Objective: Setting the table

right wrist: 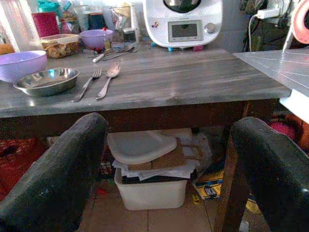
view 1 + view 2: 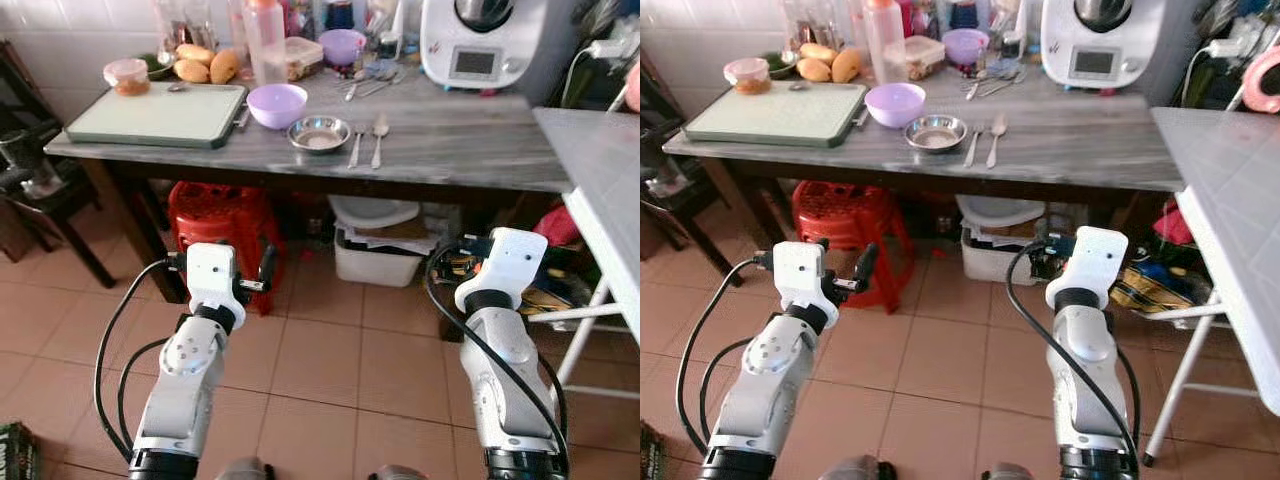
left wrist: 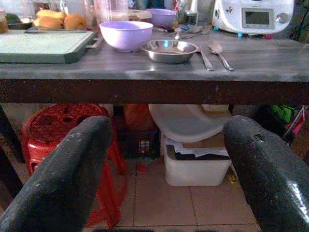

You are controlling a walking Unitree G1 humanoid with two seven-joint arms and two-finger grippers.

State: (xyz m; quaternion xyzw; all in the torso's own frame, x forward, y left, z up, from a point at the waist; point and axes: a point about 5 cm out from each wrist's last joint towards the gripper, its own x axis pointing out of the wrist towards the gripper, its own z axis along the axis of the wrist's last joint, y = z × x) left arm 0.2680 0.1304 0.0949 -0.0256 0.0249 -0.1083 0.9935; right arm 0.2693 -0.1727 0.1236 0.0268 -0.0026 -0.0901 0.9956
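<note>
Both arms are raised in front of the grey counter (image 2: 480,150), below its front edge. The left jaws (image 3: 164,169) are spread wide and hold nothing; the right jaws (image 1: 169,164) are likewise spread and hold nothing. Ahead of and above both jaws, near the counter's front edge, sit a steel bowl (image 2: 319,133), a fork (image 2: 357,144) and a spoon (image 2: 379,138) side by side, with a lilac bowl (image 2: 276,104) just behind the steel one. A green cutting board (image 2: 158,114) lies further toward the left jaws' outer side. Bare counter stretches beyond the spoon toward a white side table (image 2: 600,170). Under the counter, ahead of the jaws, stand a red stool (image 2: 215,215) and a white bin (image 2: 378,255); open tiled floor (image 2: 320,370) lies between the arms.
</note>
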